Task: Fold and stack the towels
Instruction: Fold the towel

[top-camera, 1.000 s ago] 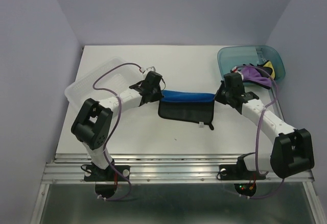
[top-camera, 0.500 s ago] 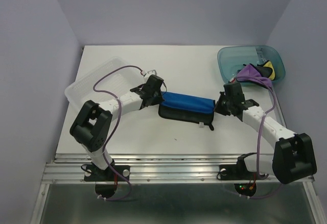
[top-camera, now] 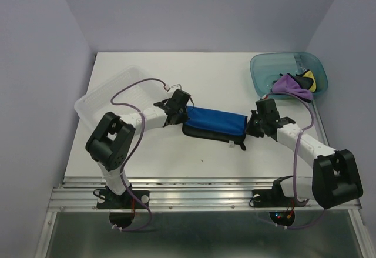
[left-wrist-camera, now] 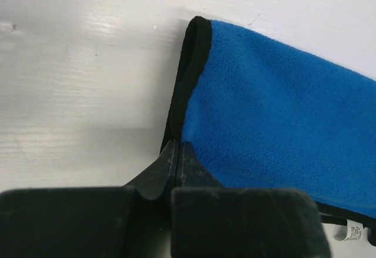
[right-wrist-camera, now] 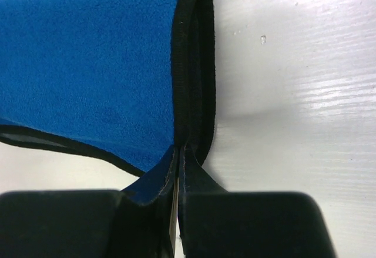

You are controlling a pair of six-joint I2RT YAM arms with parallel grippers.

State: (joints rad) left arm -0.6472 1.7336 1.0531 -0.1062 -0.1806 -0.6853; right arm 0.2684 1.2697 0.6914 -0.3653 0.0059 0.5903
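The blue towel (top-camera: 214, 120) lies on the white table (top-camera: 223, 76) near its middle, folded over into a long band with the blue face uppermost and a strip of the black reverse showing along the near edge. A small white tag (top-camera: 232, 144) sticks out at the near right corner. The left gripper (top-camera: 183, 110) is at the towel's left end. In the left wrist view its fingers (left-wrist-camera: 167, 164) are pressed together, pinching the black-edged fold at that end. The right gripper (top-camera: 254, 124) is at the towel's right end. In the right wrist view its fingers (right-wrist-camera: 191, 170) are likewise clenched on the doubled black edging. Both ends sit low, at or just above the table surface; contact with the table cannot be confirmed. A purple towel (top-camera: 289, 84) and a yellow towel (top-camera: 313, 81) lie crumpled in the teal tub (top-camera: 261, 70) at the far right corner. The clear tray (top-camera: 97, 99) stands at the left side, well apart from the blue towel.
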